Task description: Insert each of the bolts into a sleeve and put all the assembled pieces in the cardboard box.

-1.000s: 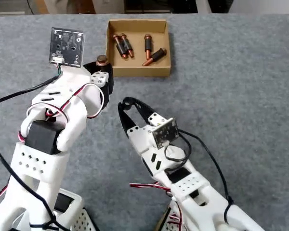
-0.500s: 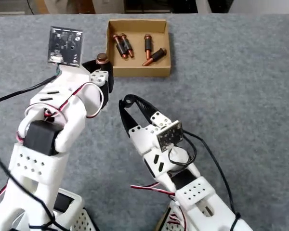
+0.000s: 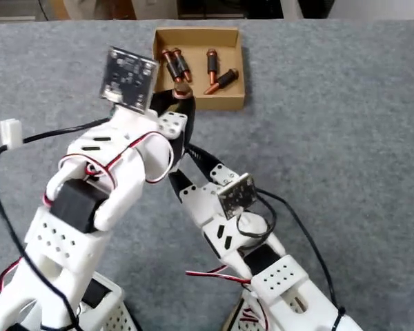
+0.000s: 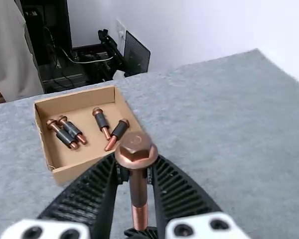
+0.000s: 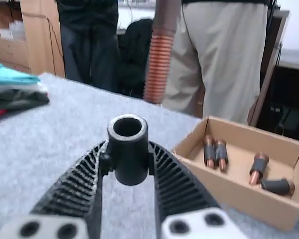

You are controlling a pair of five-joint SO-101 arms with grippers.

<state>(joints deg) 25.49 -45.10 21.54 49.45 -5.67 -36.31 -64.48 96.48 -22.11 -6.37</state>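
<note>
My left gripper [image 4: 134,172] is shut on a copper bolt [image 4: 135,174], head up; from above the bolt head [image 3: 183,90] hangs by the near edge of the cardboard box [image 3: 197,101]. The box [image 4: 42,129] holds several assembled bolt-and-sleeve pieces [image 3: 176,65]. My right gripper [image 5: 127,164] is shut on a black sleeve [image 5: 127,148], bore upward, with the box [image 5: 239,191] behind it. In the high view the right gripper [image 3: 186,162] sits just under the left arm, its tips partly hidden.
Grey carpet-like cloth [image 3: 345,131] covers the table. The two arms cross closely at the middle. People stand behind the table's far edge in the right wrist view. Open cloth lies to the right of the box.
The left arm has swung right with the bolt, from beside the box's left corner to its near edge, above the right gripper. The right arm barely shifted.
</note>
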